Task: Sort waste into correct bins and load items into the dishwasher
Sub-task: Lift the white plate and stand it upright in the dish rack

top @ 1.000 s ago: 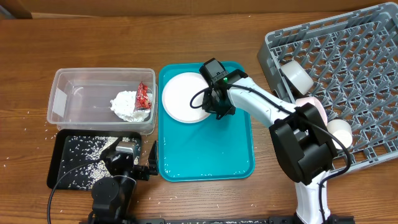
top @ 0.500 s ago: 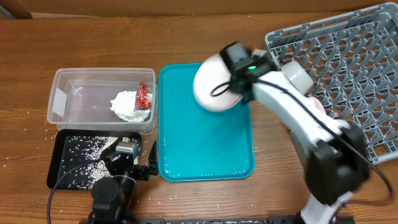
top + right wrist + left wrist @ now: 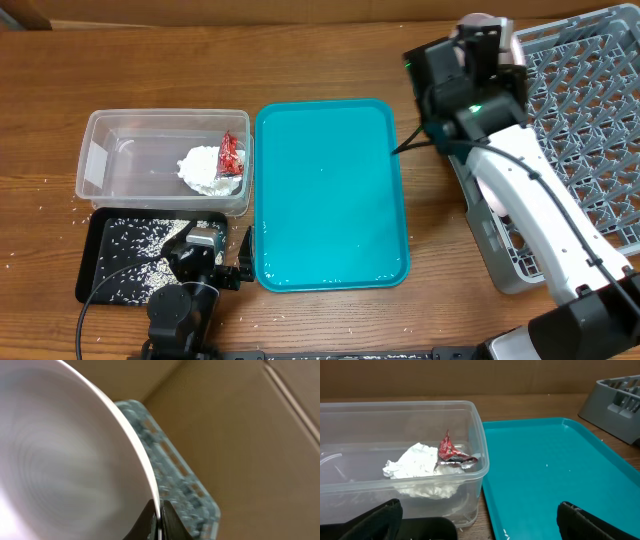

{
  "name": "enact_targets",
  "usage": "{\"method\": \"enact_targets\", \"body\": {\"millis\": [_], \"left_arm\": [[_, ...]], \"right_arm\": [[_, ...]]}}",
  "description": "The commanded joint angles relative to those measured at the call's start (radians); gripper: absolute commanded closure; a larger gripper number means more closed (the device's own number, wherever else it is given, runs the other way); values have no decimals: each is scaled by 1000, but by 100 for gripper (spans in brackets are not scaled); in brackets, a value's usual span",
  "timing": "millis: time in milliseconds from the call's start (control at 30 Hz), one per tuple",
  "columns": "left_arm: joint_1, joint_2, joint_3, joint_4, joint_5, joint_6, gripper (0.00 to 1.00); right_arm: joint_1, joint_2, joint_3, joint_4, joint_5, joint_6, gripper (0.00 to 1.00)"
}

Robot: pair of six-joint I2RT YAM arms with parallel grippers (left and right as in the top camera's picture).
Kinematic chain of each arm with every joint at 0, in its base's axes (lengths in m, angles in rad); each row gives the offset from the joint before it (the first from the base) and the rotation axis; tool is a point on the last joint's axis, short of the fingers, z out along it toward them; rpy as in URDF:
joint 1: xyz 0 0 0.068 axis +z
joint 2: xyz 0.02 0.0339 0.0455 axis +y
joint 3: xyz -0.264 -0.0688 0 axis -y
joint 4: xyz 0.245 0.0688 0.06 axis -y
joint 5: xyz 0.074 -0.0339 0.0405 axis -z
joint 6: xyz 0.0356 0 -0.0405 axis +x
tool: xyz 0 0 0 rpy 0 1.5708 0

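My right gripper (image 3: 159,510) is shut on the rim of the round white plate (image 3: 60,460) and holds it on edge, lifted over the far-left corner of the grey dish rack (image 3: 580,120). From overhead the gripper (image 3: 485,45) hides most of the plate. The clear tub (image 3: 110,190) holds the white tissue wad (image 3: 205,170) and the red wrapper (image 3: 231,155); both also show in the left wrist view, tissue (image 3: 415,467) and wrapper (image 3: 451,452). The black tray (image 3: 95,255) holds rice grains (image 3: 140,245). My left gripper (image 3: 480,525) is open and empty, low by the tub. Chopsticks are out of view.
The teal tray (image 3: 330,190) lies bare between the tub and the rack. A pale bowl (image 3: 497,205) peeks out under my right arm at the rack's left edge. Loose rice grains (image 3: 40,182) lie on the table left of the tub.
My right gripper lifted the white plate off the teal tray and carried it up and right to the rack's corner, turning it on edge. The left arm has not moved.
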State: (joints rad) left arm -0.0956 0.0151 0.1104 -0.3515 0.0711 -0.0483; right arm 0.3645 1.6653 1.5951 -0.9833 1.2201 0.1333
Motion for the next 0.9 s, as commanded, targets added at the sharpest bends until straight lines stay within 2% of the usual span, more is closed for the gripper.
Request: {"method": "enact_targets", "body": {"millis": [0, 200, 867], "left_arm": [[8, -10, -5, 2, 0, 19, 0], [8, -10, -5, 2, 0, 19, 0], [8, -10, -5, 2, 0, 19, 0]], "right_arm": [[-105, 19, 8, 13, 129, -30, 96], [-233, 73, 8, 24, 101, -30, 96], [-233, 210, -26, 46, 2, -38, 94]]}}
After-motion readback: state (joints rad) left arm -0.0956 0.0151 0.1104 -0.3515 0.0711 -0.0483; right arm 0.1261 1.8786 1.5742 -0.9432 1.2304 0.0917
